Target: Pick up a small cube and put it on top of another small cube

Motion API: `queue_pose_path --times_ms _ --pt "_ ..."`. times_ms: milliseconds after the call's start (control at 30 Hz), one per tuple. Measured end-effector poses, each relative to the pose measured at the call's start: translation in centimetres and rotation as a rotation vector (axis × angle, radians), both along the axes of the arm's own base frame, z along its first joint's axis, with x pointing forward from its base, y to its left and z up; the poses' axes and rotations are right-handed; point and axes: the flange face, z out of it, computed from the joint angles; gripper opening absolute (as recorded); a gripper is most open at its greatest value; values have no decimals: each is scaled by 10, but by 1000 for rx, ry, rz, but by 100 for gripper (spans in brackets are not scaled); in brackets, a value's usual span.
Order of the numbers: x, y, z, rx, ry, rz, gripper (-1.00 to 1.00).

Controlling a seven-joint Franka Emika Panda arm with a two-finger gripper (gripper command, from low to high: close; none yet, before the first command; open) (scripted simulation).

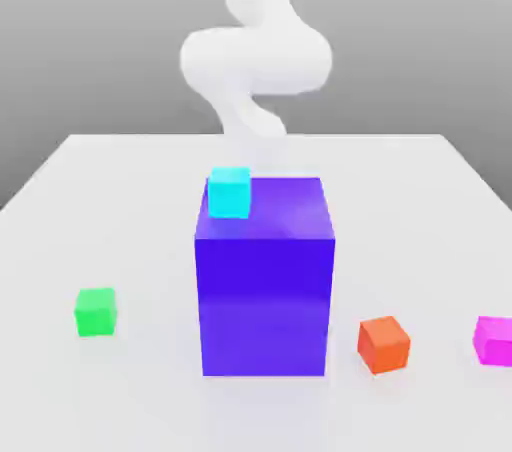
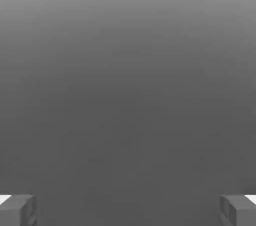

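I look at the small plain pink cube (image 1: pixel 493 340) first. It sits on the flat white bench (image 1: pixel 120 190), far out on the exterior view's right of the big blue-purple block (image 1: pixel 265 280), past the small orange cube (image 1: pixel 384 344). Part of it is cut off at the picture's edge. The small bright green cube (image 1: pixel 96 311) sits on the other side of the big block, well apart from it. A small cyan cube (image 1: pixel 229 192) rests on top of the big block, near its left edge.

My hand (image 2: pixel 128 210) is wide open and holds nothing. Its two grey fingertips (image 2: pixel 17 209) stand far apart in the hand view, with only grey floor between them. The white arm (image 1: pixel 255 55) rises behind the big block.

I think the pink cube is light and hard, so it will not squash. Its sides look smooth, so it may slip if I pinch a corner. I would come down from above and close on two flat sides that face away from each other, near the middle. The orange cube is near it, so I must keep my fingers clear of that one.
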Motion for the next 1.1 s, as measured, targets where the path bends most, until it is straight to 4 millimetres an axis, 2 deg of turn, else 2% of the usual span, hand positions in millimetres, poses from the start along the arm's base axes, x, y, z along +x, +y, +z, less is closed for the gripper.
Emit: queue_pose_path --times_ms 100,200,333,433,533,667,867,1033,1067,1100 --pt "34 38 -49 -67 81 133 0" --pt "57 78 -100 -131 156 265 0" --pt "72 133 -172 -214 250 449 0" --pt "71 174 -229 -275 317 592 0" --pt "61 213 -286 -333 381 738 0" --pt "25 270 -362 -414 459 964 0" --pt "-32 308 -472 -503 579 1232 0" --pt "-42 312 -539 -513 593 1270 0" --pt "-42 312 -545 -513 594 1271 -100" --pt "-42 312 -545 -513 594 1271 -100"
